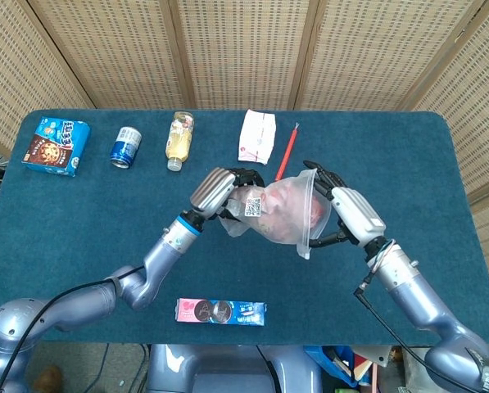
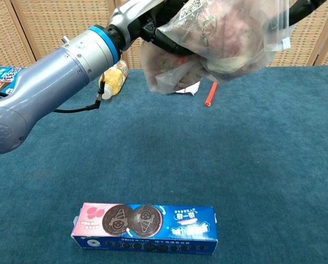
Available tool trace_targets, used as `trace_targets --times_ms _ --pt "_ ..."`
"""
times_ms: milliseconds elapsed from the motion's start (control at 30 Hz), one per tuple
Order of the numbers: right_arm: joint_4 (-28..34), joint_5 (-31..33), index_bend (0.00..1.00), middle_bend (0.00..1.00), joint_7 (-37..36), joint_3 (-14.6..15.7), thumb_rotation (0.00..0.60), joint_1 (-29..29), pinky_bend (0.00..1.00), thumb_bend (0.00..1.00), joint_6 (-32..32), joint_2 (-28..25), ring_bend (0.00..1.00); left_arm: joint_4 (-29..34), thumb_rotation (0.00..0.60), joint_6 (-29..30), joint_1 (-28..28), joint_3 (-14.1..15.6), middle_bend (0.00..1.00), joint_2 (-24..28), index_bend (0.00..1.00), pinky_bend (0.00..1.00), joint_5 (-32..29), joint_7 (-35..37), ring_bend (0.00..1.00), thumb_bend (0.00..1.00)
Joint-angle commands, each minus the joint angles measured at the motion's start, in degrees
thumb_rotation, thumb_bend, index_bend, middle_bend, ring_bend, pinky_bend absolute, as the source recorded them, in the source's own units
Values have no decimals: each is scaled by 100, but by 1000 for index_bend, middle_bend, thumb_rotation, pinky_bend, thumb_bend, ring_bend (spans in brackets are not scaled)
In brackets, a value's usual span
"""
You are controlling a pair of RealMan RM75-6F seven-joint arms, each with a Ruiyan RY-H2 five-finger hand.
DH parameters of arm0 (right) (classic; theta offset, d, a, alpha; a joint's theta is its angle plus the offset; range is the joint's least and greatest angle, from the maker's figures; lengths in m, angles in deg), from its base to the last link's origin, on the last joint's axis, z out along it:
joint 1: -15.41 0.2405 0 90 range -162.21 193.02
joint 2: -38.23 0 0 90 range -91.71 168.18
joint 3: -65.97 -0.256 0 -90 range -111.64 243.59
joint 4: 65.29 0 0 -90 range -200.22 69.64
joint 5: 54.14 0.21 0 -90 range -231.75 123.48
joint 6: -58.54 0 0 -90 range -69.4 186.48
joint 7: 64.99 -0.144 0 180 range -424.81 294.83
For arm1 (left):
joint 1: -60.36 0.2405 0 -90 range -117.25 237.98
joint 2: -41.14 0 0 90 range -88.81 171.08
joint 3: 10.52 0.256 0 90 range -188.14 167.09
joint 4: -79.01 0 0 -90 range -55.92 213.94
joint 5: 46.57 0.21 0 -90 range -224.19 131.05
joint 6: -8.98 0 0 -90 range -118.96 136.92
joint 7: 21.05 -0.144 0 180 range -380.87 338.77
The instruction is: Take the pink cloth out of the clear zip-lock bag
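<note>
My left hand (image 1: pixel 219 190) grips the closed end of the clear zip-lock bag (image 1: pixel 270 219) and holds it above the middle of the table. The pink cloth (image 1: pixel 297 201) lies bunched inside it. The bag's mouth faces my right hand (image 1: pixel 345 214), whose fingers are spread at that rim, one above and one below; whether they touch the plastic is unclear. In the chest view the bag (image 2: pixel 221 47) hangs at the top, held by my left hand (image 2: pixel 153 25), and only dark fingertips (image 2: pixel 301 6) of the right hand show.
Along the far edge lie a blue cookie bag (image 1: pixel 57 146), a blue can (image 1: pixel 127 147), a yellow bottle (image 1: pixel 180 139), a white packet (image 1: pixel 258 137) and a red stick (image 1: pixel 287 152). A cookie sleeve (image 1: pixel 221 312) lies near the front edge.
</note>
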Motion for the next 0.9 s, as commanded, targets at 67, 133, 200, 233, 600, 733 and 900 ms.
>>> trace_targets --times_ms 67,133,200,233,600,733,900 --pt "22 90 170 0 187 40 600 93 0 0 -26 56 0 20 600 -11 -10 -7 490 0 500 530 -22 -39 478 261" --pt "22 124 169 0 257 51 600 125 0 0 -28 79 0 19 600 -20 -13 -9 490 -3 500 530 -37 -53 478 260" --pt "13 160 169 0 297 59 600 148 0 0 -28 103 0 18 600 -25 -14 -13 490 -9 500 530 -51 -55 478 260" --pt "-3 190 169 0 316 61 600 170 0 0 -36 129 0 10 600 -31 -18 -18 490 -17 500 530 -63 -58 478 260" --pt "-141 572 345 0 500 12 600 385 0 0 127 581 0 -54 600 -68 -48 -12 490 -71 500 530 -97 -40 478 260" --pt "-102 617 535 0 387 -35 600 398 0 2 120 655 0 -75 600 -79 -49 -9 490 -80 500 530 -111 -24 478 260" --pt "-125 584 657 0 411 -16 600 400 0 208 129 692 0 -56 600 -71 -42 -19 490 -71 500 530 -126 -15 478 260"
